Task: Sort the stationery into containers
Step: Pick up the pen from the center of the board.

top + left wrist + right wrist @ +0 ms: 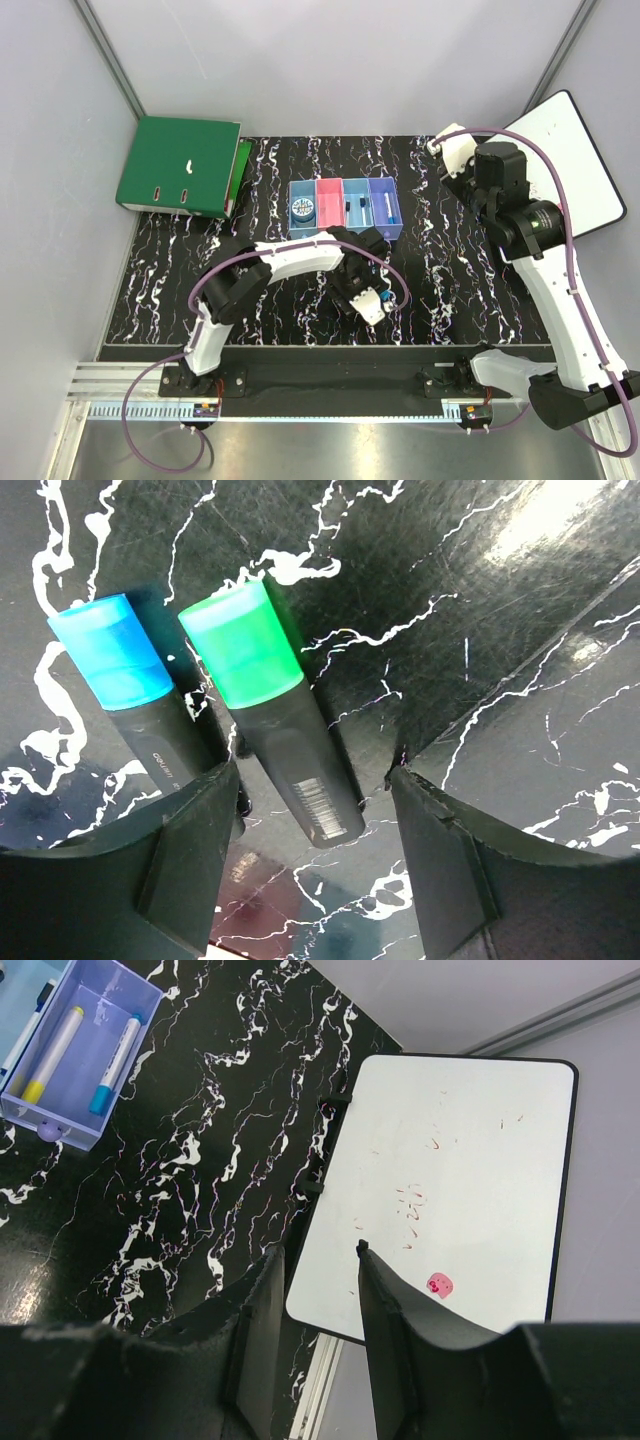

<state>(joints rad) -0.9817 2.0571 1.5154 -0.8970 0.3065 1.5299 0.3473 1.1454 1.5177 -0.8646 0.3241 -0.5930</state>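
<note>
Left gripper [312, 775] open, empty, straddled green-capped black plastic marker [270, 705]; blue-capped black marker [135, 685] lay just beside. Best: centre on green barrel, clear blue one. Right gripper [320, 1260] ajar, empty.

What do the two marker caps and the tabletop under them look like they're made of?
The green cap and blue cap look like translucent plastic: light glows through them. The tabletop looks like glossy black marble-patterned sheet, with white veins and glare; stone or print, I cannot tell.
</note>
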